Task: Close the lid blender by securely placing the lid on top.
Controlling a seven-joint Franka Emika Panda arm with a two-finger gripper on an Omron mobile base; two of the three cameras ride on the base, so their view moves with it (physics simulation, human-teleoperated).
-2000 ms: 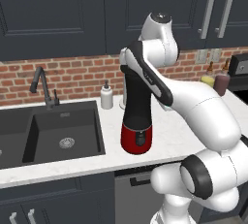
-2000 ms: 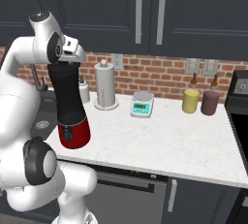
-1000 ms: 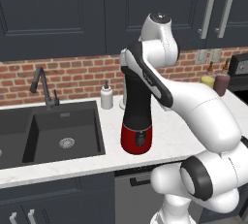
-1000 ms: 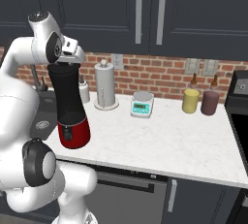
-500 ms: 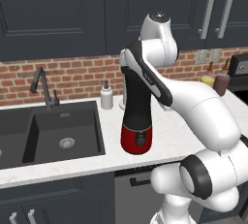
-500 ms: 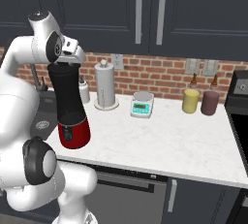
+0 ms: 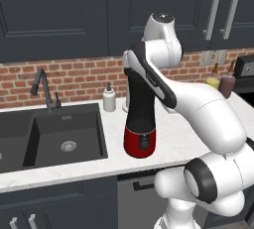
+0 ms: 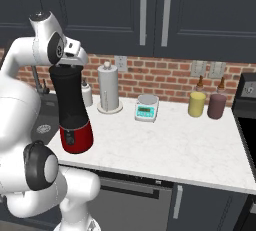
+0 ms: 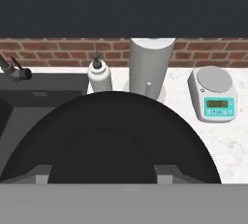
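The blender [image 7: 140, 119] stands near the counter's front edge, a tall black jar on a glossy red base [image 8: 76, 137]. My gripper [image 8: 69, 63] sits right at the top of the jar. In the hand view the round black lid [image 9: 112, 121] lies just below the hand, with my gripper [image 9: 101, 175] shut on its raised middle. The lid covers the jar's mouth, so the jar itself is hidden there. The arm's forearm crosses in front of the jar's top in the left base view.
A white soap dispenser [image 7: 109, 99] and a paper towel holder [image 8: 109, 87] stand behind the blender. A white-and-teal scale [image 8: 146, 108] sits to their right, then a yellow jar [image 8: 197, 104] and a dark red one [image 8: 216, 106]. The black sink [image 7: 59, 134] with its faucet [image 7: 43, 89] lies left.
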